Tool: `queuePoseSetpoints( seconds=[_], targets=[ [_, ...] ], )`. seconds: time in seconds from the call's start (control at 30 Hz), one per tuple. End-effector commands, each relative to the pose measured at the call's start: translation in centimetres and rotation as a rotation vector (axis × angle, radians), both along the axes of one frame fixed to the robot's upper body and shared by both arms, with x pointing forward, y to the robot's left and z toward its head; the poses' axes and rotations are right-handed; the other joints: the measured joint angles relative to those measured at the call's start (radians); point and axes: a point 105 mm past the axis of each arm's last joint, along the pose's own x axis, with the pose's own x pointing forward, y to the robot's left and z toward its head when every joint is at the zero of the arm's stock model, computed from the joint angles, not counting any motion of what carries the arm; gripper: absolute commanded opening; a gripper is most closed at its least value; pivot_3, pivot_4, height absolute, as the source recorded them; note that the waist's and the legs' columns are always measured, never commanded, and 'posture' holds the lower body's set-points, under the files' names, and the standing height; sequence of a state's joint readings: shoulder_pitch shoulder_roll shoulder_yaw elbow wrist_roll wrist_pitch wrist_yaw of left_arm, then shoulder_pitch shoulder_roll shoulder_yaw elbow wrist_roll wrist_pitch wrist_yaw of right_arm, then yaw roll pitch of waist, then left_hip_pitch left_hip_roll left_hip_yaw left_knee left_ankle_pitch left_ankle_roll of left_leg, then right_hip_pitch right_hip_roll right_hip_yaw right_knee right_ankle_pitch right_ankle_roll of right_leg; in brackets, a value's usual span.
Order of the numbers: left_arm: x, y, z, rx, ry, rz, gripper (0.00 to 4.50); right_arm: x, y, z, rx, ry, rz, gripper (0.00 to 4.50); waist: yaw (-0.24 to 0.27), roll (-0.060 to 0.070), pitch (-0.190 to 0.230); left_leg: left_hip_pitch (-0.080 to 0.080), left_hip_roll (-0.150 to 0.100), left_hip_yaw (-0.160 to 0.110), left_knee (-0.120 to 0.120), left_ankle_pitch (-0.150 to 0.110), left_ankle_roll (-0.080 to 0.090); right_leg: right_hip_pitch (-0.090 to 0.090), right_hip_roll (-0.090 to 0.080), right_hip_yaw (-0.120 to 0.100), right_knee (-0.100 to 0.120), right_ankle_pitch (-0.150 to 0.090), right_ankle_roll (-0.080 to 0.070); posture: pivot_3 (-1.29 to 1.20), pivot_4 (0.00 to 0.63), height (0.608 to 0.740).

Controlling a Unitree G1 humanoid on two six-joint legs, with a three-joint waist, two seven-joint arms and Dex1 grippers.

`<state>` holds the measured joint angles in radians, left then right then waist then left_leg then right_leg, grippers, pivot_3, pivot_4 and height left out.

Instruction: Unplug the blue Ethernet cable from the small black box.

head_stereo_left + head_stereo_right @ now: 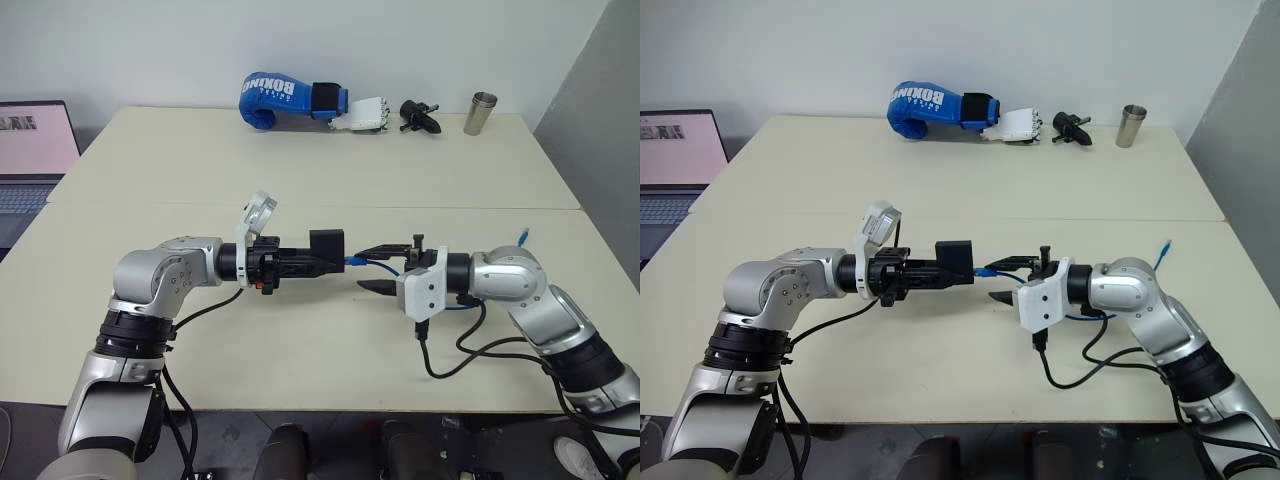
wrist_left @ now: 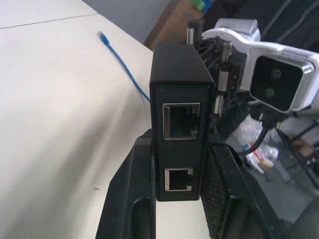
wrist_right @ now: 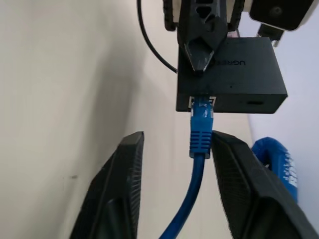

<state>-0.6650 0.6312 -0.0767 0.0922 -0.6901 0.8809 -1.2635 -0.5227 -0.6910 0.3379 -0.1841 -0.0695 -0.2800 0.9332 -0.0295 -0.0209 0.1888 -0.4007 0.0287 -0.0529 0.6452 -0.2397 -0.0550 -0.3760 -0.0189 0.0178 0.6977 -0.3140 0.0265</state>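
Above the table [image 1: 300, 170] my left gripper [image 1: 318, 262] is clamped on the small black box [image 1: 327, 244]; blue Ethernet cable [image 3: 200, 130] is plugged in, sitting between my right gripper's [image 1: 381, 269] spread fingers.

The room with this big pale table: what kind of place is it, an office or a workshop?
Probably a robotics lab or test room. A laptop sits open at the table's edge, and odd practice props line the far side: a blue boxing glove, a white model hand and a metal cup.

A pale beige table [image 1: 300, 160] stands against a plain white wall [image 1: 150, 50], evenly lit.
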Motion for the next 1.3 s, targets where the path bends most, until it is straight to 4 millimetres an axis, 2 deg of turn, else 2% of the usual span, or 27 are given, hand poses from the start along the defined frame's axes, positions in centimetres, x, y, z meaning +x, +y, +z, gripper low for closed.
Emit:
queuePoseSetpoints(
  seconds=[0.03, 0.13, 0.23, 0.43, 0.57, 0.87, 1.3],
  targets=[
    [0.6, 0.8, 1.1, 0.084, -0.172, -0.011, 0.81, -1.5, -0.6, 1.9, 0.068, 0.153, -0.01, 3.29, -0.001, 0.0, 0.0, 0.0, 0.0, 0.0, 0.0, 0.0, 0.0, 0.0, 0.0, 0.0, 0.0, 0.0, 0.0, 0.0, 0.15, 0.74],
    [0.4, 1.1, 1.2, 0.127, -0.239, -0.062, 0.81, -1.1, -0.9, 3.0, 0.255, 0.471, -0.121, 3.41, -0.005, 0.0, 0.0, 0.001, 0.001, 0.0, 0.0, 0.0, 0.0, 0.0, 0.001, 0.0, 0.0, 0.0, 0.0, 0.0, 0.15, 0.74],
    [0.0, 1.2, 1.3, 0.158, -0.287, -0.111, 0.81, -1.3, -0.9, 2.8, 0.327, 0.718, -0.174, 3.41, -0.002, 0.0, 0.0, 0.001, 0.001, -0.001, 0.0, 0.0, 0.0, 0.001, 0.001, -0.001, 0.0, 0.0, 0.0, 0.0, 0.15, 0.74],
    [-0.7, 1.1, 2.5, 0.134, -0.307, -0.16, 0.81, -1.0, -0.4, 2.2, 0.401, 0.98, -0.219, 3.41, 0.0, 0.0, 0.0, 0.0, 0.0, 0.0, 0.0, 0.0, 0.0, 0.0, 0.0, 0.0, 0.0, 0.0, 0.0, 0.0, 0.15, 0.74],
    [-0.7, 1.3, 2.8, 0.126, -0.296, -0.159, 0.81, -0.6, 0.1, 2.4, 0.433, 1.064, -0.207, 3.41, -0.002, 0.0, 0.0, 0.0, 0.0, 0.0, 0.0, 0.0, 0.0, 0.0, 0.001, 0.0, 0.0, 0.0, 0.0, 0.0, 0.15, 0.74],
    [-0.7, 1.3, 2.8, 0.131, -0.297, -0.166, 0.81, -0.3, 1.8, 2.6, 0.417, 1.117, -0.161, 3.41, -0.003, 0.0, 0.0, -0.002, 0.0, 0.0, -0.001, 0.0, 0.001, -0.002, 0.001, 0.0, 0.0, 0.0, 0.0, 0.0, 0.15, 0.74],
    [-0.9, 1.3, 2.7, 0.127, -0.296, -0.177, 0.81, 0.3, 2.1, 2.5, 0.391, 1.158, -0.149, 3.41, -0.003, 0.0, 0.0, -0.002, 0.0, 0.0, -0.001, 0.0, 0.001, -0.003, 0.001, 0.0, 0.0, 0.0, 0.0, 0.0, 0.15, 0.74]
  ],
)
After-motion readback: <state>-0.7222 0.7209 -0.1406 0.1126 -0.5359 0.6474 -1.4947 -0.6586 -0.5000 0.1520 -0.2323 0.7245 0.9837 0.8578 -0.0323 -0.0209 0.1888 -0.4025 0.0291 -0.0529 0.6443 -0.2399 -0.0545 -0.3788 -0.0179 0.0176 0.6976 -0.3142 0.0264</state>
